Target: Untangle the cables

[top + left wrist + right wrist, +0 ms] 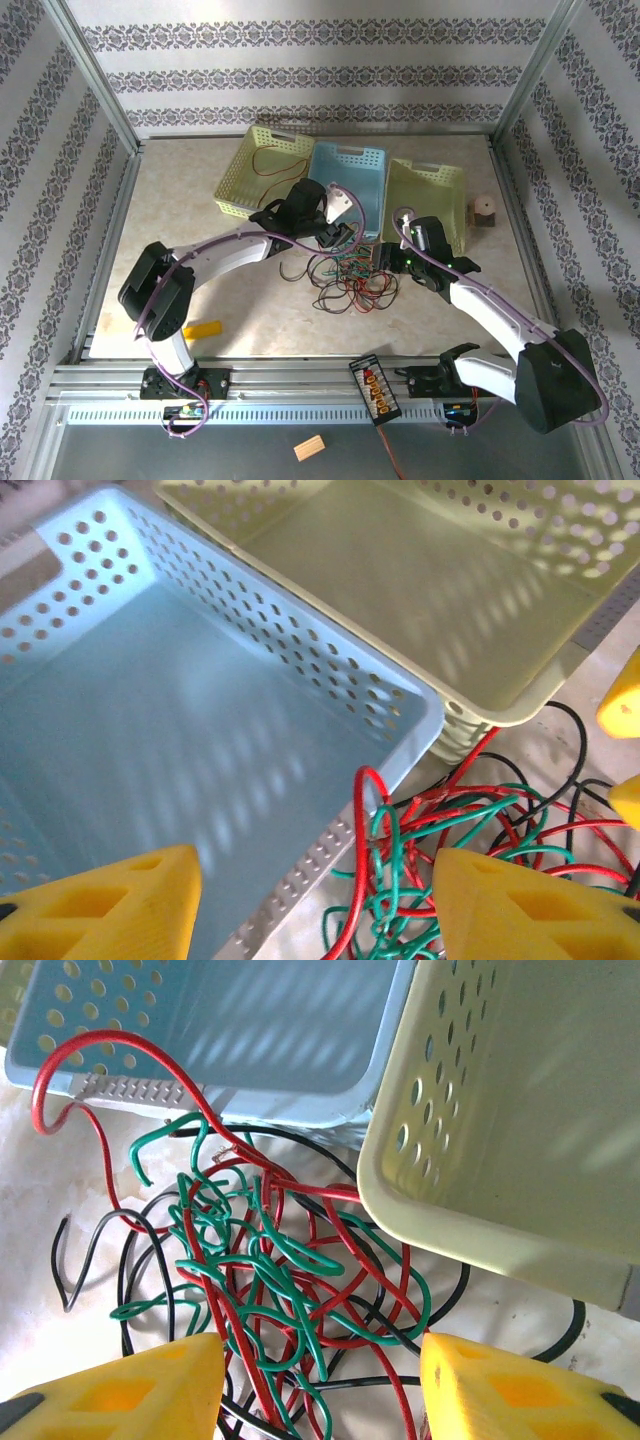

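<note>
Landmark: blue basket [350, 185] [150, 710] [250, 1020], rectangular plastic with a smooth floor, walls pierced by rows of round holes and a rounded, rolled rim
Cables [350, 280] [440, 820] [260, 1260]: thin glossy wires in red, green and black, knotted into one loose heap of loops and hooks on the bench just in front of the blue basket's near wall; one red strand arches up against that wall, and black strands trail outward at the heap's edges
Lone wire [280, 165]: a thin reddish loop lying inside the basket left of the blue basket
Left basket [235, 180]: pale yellow-green plastic with the same perforated walls, set at an angle and touching the blue basket's left side
Right basket [425, 200] [450, 590] [520, 1110]: pale yellow-green, with a thick smooth rim and hole-dotted walls, pressed against the blue basket's right side
Left gripper [343, 236] [318, 880]: jaws spread and pinching nothing, over the blue basket's near rim with the heap below; its fingers [110, 910] are matte yellow wedges with moulded recesses
Right gripper [385, 262] [315, 1380]: jaws spread with no strand pinched, above the heap in front of the blue basket's near right corner, the same yellow wedge shape
Bench [180, 220]: flat, pale beige, marbled surface around the blue basket
</note>
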Controlling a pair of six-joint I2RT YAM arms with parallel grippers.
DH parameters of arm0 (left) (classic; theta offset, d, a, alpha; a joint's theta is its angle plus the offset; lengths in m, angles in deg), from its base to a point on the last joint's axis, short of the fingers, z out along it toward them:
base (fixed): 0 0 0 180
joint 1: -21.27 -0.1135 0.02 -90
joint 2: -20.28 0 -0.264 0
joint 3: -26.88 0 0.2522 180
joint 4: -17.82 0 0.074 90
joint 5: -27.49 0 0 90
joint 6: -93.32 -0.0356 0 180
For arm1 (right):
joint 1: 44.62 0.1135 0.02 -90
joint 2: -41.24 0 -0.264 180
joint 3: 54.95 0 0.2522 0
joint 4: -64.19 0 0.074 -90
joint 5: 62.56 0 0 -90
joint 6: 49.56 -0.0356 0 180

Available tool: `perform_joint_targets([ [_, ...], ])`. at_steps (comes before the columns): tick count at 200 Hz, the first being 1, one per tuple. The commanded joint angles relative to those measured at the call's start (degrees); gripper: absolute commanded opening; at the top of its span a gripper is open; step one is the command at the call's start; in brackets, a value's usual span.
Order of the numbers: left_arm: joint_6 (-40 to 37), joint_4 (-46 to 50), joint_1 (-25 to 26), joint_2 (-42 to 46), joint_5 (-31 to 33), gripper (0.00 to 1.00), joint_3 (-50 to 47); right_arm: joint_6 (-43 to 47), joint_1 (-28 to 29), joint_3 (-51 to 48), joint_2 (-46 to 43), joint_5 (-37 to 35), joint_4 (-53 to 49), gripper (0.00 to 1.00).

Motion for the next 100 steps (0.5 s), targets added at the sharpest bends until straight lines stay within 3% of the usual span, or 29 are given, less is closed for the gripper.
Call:
perform_joint_targets([
  [1, 1.5, 1.4, -0.4, -2.6, -3.8, 0.62, 2.9, 0.4, -0.3, -0.1, -0.1, 0.6, -0.4, 0.55],
  [50, 1.1, 3.3, -0.4, -6.6, -2.6, 0.47, 6.3, 0.8, 0.2, -0.2, -0.4, 0.7, -0.5, 0.55],
  [100, 2.5, 2.7, -0.7, -7.5, -1.0, 0.05, 5.8, 4.1, 6.8, 2.7, 7.9, 3.1, -1.6, 0.62],
])
